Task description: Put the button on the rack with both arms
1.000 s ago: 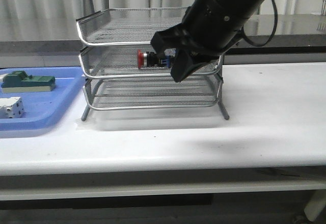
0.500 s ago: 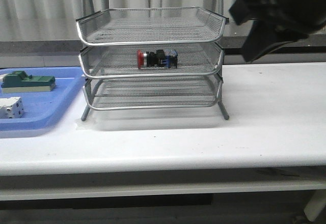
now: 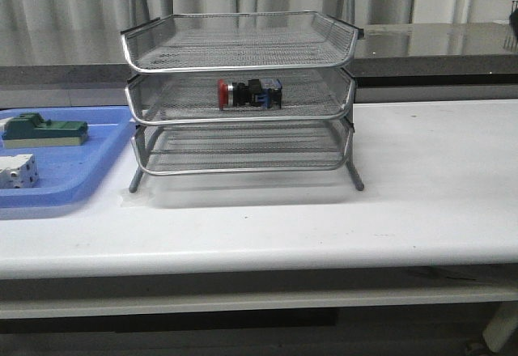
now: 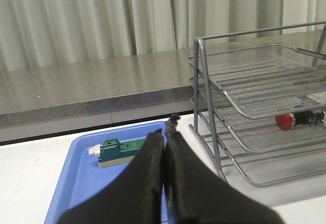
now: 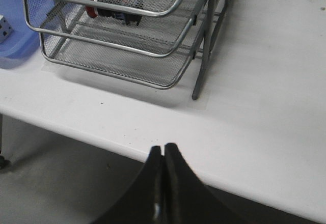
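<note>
The button [image 3: 249,94], red cap to the left and blue block to the right, lies on its side on the middle tier of the silver wire rack [image 3: 162,32]. It also shows in the left wrist view as the button [image 4: 298,119] and in the right wrist view as the button [image 5: 113,7]. My left gripper [image 4: 165,132] is shut and empty, held back above the blue tray's near end. My right gripper [image 5: 163,149] is shut and empty, over the table's front edge, well clear of the rack [image 5: 168,48]. Only a sliver of my right arm shows in the front view.
A flat blue tray [image 3: 77,180] lies left of the rack with a green block [image 3: 44,129] and a white block [image 3: 18,170] on it. A grey counter [image 3: 453,36] runs behind the white table [image 3: 437,178].
The right arm has let go of the button on the middle tier and pulled away up and to the right, almost out of the front view. The button stays where it was.
</note>
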`<state>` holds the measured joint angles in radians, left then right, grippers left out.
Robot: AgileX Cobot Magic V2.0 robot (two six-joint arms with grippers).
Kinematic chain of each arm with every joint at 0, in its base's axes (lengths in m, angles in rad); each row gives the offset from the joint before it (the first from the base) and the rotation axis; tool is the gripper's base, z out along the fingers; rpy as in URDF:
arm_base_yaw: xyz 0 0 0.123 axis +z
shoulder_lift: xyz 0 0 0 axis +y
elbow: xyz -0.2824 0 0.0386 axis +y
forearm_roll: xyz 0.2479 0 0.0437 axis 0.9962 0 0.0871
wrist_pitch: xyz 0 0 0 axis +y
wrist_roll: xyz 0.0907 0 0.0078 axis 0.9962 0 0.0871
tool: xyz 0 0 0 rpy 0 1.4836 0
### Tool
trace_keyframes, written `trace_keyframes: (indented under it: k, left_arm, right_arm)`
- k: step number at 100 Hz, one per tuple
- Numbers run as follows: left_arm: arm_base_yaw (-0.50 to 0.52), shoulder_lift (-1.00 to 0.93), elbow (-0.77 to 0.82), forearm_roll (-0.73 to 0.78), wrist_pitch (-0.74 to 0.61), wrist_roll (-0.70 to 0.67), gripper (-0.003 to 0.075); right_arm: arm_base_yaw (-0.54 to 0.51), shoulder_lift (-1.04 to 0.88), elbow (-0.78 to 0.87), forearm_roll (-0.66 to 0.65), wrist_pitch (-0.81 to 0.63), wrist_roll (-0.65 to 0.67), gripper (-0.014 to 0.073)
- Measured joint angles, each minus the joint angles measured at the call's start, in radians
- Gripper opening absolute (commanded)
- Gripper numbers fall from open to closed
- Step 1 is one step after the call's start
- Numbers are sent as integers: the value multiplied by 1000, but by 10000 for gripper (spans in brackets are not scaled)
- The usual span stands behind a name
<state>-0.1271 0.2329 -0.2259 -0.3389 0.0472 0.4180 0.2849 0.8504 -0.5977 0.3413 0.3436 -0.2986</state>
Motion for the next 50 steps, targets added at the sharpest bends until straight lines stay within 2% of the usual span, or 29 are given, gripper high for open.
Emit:
trace_keyframes:
  k: [32,50]
  left_arm:
    - [0,0,0,0,0,0,-20]
    - [0,0,0,0,0,0,-20]
  right_arm:
    - [-92,-278,90,-7,0,1,-57]
    - [-113,-365,101,-15,21,1,-57]
